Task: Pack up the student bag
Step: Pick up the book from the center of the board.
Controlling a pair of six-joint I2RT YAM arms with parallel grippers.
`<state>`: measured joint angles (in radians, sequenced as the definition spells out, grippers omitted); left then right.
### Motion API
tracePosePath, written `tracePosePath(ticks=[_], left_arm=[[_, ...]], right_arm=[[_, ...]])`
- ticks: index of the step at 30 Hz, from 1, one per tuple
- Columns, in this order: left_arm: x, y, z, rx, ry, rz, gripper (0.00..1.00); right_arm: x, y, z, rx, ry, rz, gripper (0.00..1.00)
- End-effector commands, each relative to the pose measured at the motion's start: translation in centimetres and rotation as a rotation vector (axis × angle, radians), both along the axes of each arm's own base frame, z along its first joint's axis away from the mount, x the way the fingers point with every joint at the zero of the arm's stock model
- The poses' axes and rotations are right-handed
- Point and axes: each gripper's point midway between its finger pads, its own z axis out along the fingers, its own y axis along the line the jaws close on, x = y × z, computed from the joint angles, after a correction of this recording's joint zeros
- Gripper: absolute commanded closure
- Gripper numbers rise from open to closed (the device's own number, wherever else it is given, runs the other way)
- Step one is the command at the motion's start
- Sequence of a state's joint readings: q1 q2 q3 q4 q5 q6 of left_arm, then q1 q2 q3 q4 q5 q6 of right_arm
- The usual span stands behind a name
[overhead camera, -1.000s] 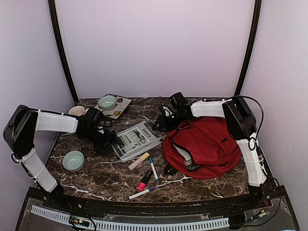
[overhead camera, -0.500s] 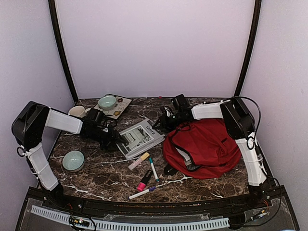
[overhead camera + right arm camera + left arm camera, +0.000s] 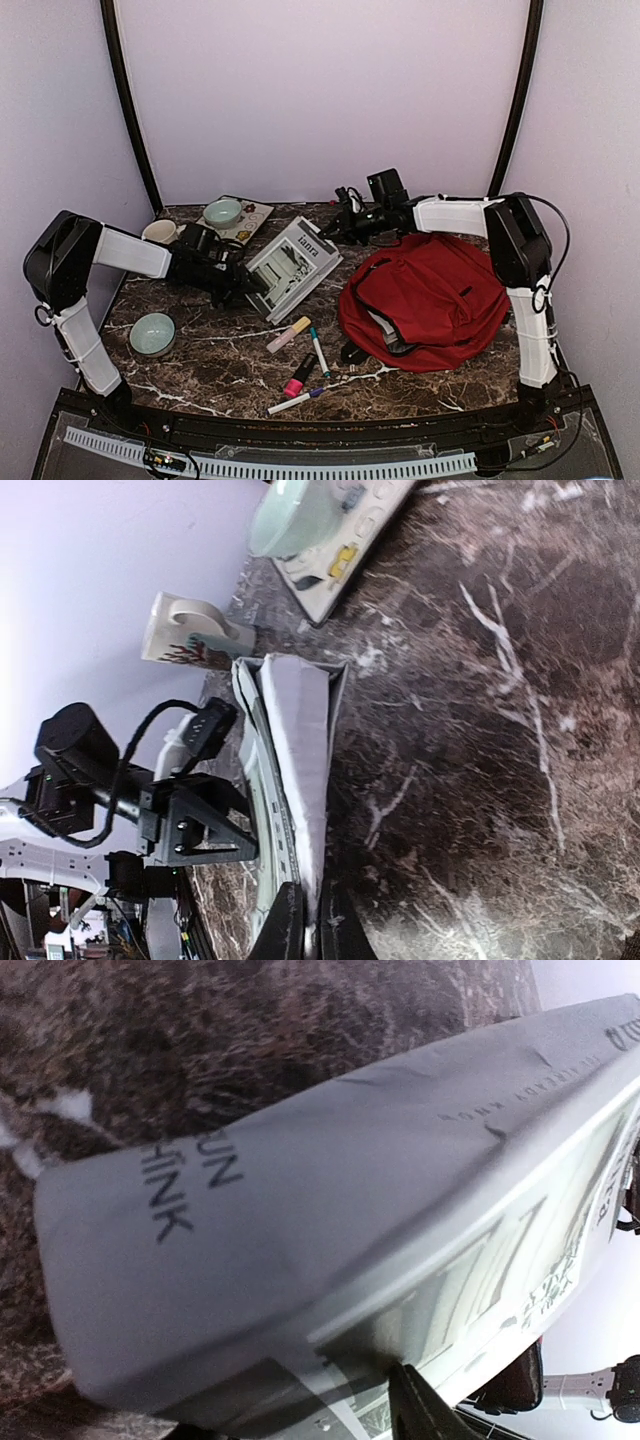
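The student bag (image 3: 430, 285) is a big red fabric backpack, slumped flat on the right half of the dark marble worktop (image 3: 200, 350). Its mouth gapes at the near-left side, where pale lining shows, and a black strap trails off its near-left corner.

The right pincer (image 3: 335, 228) sits just past the bag's far-left corner, close to the red fabric but apart from it. The left pincer (image 3: 256, 287) is well off to the bag's left. Between the two pincers hangs a grey-and-white book (image 3: 293, 265), tilted with its far-right corner highest.

The right pincer's fingers are pressed together on that upper corner of the book. The right wrist view shows them nipping the thin edge of the pages (image 3: 308, 920), with the book (image 3: 300, 740) running away toward the other arm. The left pincer grips the book's lower-left end. In its wrist view the grey spine (image 3: 300, 1210) fills the frame and only one dark finger (image 3: 415, 1405) shows under the cover, so that grip is read mainly from the top view.
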<state>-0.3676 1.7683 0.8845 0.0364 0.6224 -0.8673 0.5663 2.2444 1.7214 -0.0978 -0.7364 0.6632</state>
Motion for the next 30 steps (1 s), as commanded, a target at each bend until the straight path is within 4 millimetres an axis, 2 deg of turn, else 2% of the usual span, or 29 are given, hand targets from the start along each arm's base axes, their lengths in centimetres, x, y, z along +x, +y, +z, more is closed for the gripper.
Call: tracePosePath(ticks=[1,5,10,15,20,24,30], left_arm=[[3.0,-3.0,8.9,-0.163,-0.31,-0.078,0.48],[2.8,-2.8,10.1,-0.172,-0.352,-0.075,0.35],[2.3,-2.3,11.2,-0.181,-0.399,-0.065,0.16],[1.6,-1.6,12.6,-0.195,-0.451,-0.06,0.06],[0.8,-1.3,14.9,-0.258,-0.516,-0.071,0.03],[0.6,-0.9,15.9,-0.27,-0.547,-0.06,0.03],[0.5,-0.4,17.2,-0.289,-0.572,-0.049,0.04]], right_arm=[[-4.8,2.8,6.3,0.122,-0.093,0.181,1.0],[-4.5,1.5,9.4,0.182,-0.149,0.134,1.0],[-2.6,-0.5,10.2,0.216,-0.059,0.049,1.0],[-1.4,-1.6,11.6,0.234,-0.042,0.009,1.0],[-0.3,-3.3,14.0,0.285,-0.04,-0.031,1.0],[0.1,-4.4,16.5,0.321,-0.075,-0.052,1.0],[0.1,-5.1,18.6,0.361,-0.087,-0.069,1.0]])
